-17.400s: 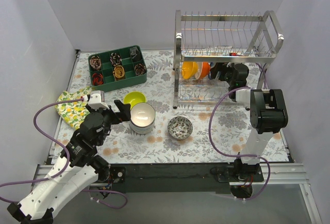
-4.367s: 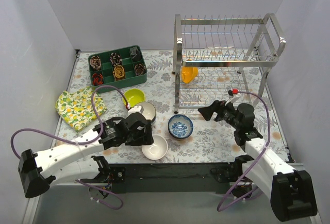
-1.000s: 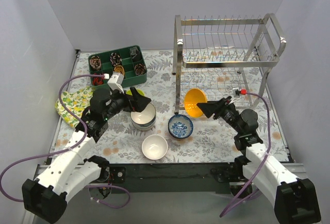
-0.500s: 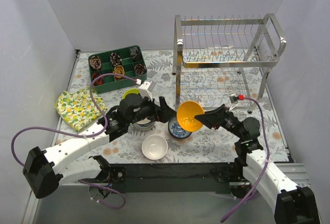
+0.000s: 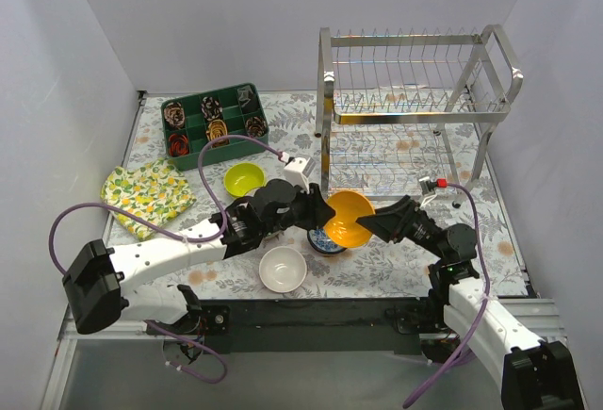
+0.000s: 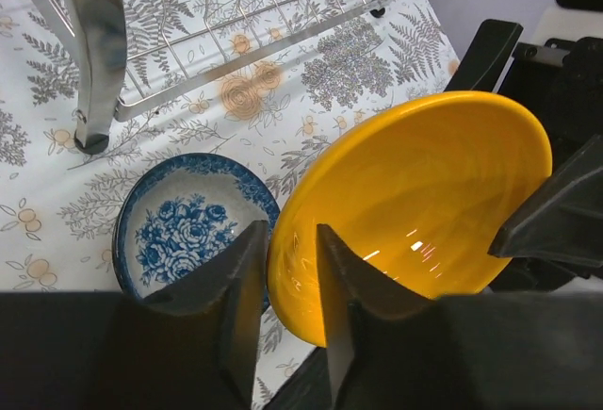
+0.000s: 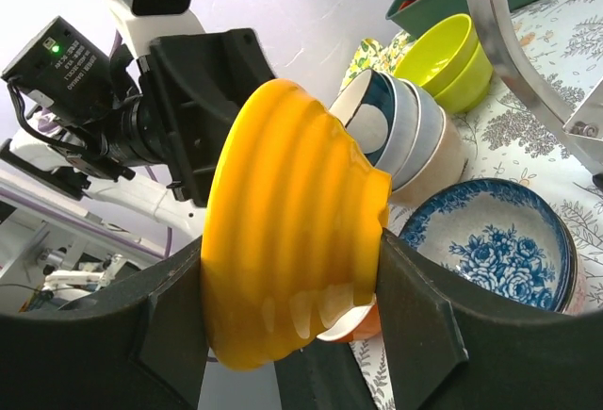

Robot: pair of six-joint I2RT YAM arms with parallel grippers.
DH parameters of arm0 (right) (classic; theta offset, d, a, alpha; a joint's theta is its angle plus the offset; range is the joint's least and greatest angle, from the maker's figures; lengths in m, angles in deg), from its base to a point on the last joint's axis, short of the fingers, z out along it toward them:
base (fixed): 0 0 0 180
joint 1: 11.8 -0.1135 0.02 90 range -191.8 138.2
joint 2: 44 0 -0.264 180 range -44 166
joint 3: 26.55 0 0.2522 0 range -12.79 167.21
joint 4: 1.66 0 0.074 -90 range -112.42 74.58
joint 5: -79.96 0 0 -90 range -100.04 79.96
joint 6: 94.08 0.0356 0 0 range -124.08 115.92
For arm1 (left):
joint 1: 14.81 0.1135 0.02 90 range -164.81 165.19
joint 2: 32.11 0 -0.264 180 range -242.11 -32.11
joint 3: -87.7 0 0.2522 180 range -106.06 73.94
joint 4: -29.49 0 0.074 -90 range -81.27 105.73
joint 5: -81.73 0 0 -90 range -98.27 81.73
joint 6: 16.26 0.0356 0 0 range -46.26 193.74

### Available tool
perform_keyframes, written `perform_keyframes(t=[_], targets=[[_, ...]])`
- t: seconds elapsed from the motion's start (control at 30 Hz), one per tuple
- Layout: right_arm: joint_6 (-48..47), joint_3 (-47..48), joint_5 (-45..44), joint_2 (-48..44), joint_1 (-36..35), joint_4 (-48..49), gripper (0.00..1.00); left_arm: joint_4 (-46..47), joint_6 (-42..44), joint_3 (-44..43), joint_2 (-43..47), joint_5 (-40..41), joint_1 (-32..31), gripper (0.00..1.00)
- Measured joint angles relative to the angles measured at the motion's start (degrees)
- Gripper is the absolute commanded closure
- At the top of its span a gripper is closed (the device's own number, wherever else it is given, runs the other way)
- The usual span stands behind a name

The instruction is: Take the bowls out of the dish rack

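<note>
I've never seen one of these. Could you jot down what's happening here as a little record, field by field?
Held item: orange bowl, tilted, in mid-air
Right gripper: closed across the bowl's body
Left gripper: fingers straddle the bowl's rim; grip unclear
Dish rack: no bowls visible in it
On the table: blue-patterned bowl, white bowl, lime-green bowl, stacked bowls

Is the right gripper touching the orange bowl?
Touching. The right wrist view shows the orange bowl pressed between both fingers of the right gripper.
</note>
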Motion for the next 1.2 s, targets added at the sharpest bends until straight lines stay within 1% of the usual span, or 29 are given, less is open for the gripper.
perform_keyframes(t=[0.07,0.1,0.13,0.17,0.23,0.27,0.33,0.37,0.43,0.47,0.57,0.73,0.97,1.2], targets=[[0.1,0.0,0.0,-0.2,0.0,0.2,0.66,-0.2,0.3,0.0,0.1,0.6,-0.4,0.97],[0.2,0.0,0.0,-0.3,0.0,0.4,0.64,-0.5,0.3,0.0,0.3,1.1,-0.5,1.00],[0.4,0.0,0.0,-0.3,0.0,0.6,0.62,-0.6,0.1,0.0,0.4,1.2,-0.5,1.00],[0.4,0.0,-0.2,-0.3,0.1,0.6,0.57,-0.7,0.0,0.0,0.6,1.0,-0.5,1.00],[0.5,0.0,-0.5,-0.2,0.1,0.5,0.51,-1.1,0.4,0.0,1.7,0.9,-0.9,1.00],[0.5,0.0,-0.4,-0.2,0.1,0.6,0.41,-1.7,0.5,0.0,2.3,1.0,-1.1,1.00],[0.5,0.0,-0.2,-0.2,-0.2,1.0,0.31,-2.6,0.7,0.0,3.4,1.0,-1.3,1.00],[0.4,0.0,0.0,-0.2,-0.3,1.0,0.24,-3.3,0.7,0.0,4.0,1.1,-1.4,1.00],[-0.2,0.0,0.2,-0.3,-0.3,1.0,0.16,-5.3,0.7,0.0,5.1,1.6,-1.6,1.00],[-0.8,0.0,0.2,-0.6,-0.3,0.8,0.11,-7.0,0.7,0.0,5.9,2.0,-1.5,1.00],[-2.8,0.0,0.2,-1.3,-0.2,-0.4,0.05,-12.6,0.2,-0.4,8.2,3.4,-1.2,1.00],[-8.3,0.0,-1.1,-2.5,-0.2,-6.5,0.02,-24.3,-1.7,-2.6,10.0,4.7,-1.2,1.00],[-19.5,1.9,-6.9,-4.9,-0.2,-21.5,0.01,-39.3,-6.3,-3.4,12.5,3.4,-1.2,1.00],[-23.6,2.6,-9.5,-5.3,-0.2,-26.6,0.01,-49.6,-10.4,-3.0,13.6,2.0,-1.2,1.00]])
